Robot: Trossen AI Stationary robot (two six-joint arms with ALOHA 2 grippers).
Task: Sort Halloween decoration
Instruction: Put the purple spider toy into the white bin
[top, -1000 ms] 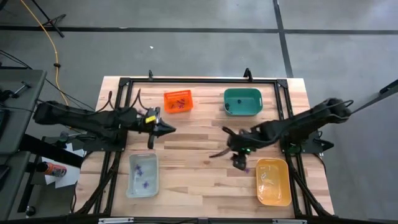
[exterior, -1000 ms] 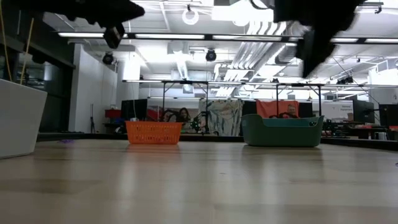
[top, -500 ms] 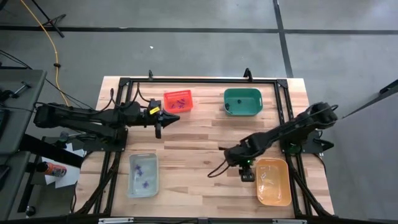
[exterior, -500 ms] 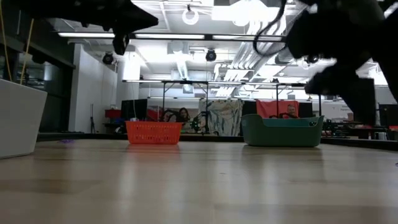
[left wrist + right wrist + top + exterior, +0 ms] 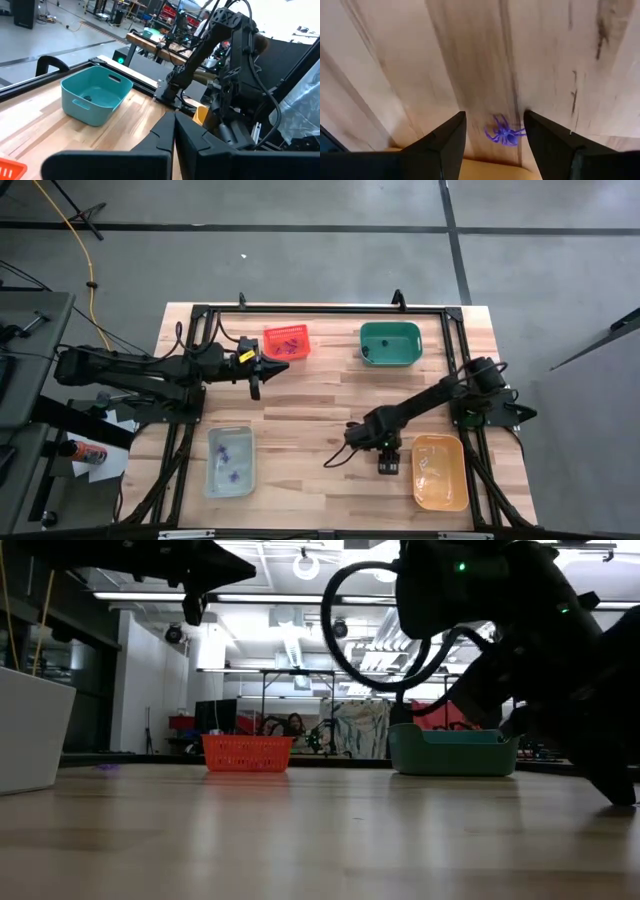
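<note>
A tiny purple spider trinket (image 5: 504,134) lies on the wooden table, next to the orange bin's rim (image 5: 490,169). My right gripper (image 5: 494,131) is open, low over the table, with one finger on either side of the spider and not touching it. In the high view this gripper (image 5: 386,458) hides the spider. More purple trinkets lie in the red bin (image 5: 286,342) and in the clear bin (image 5: 230,461). A small dark one (image 5: 368,352) lies in the green bin (image 5: 390,343). My left gripper (image 5: 256,372) is shut and hovers beside the red bin.
The orange bin (image 5: 440,471) stands right beside my right gripper, toward the table's right edge. A black frame rail (image 5: 320,308) runs round the table. Bare wood (image 5: 310,420) lies between the bins. In the low view my right arm (image 5: 520,640) fills the right side.
My right gripper has moved toward the table's near edge and down to the table, ending beside the orange bin with its fingers around the purple spider. My left gripper has shifted a little toward the far edge, nearer the red bin, and then stayed still.
</note>
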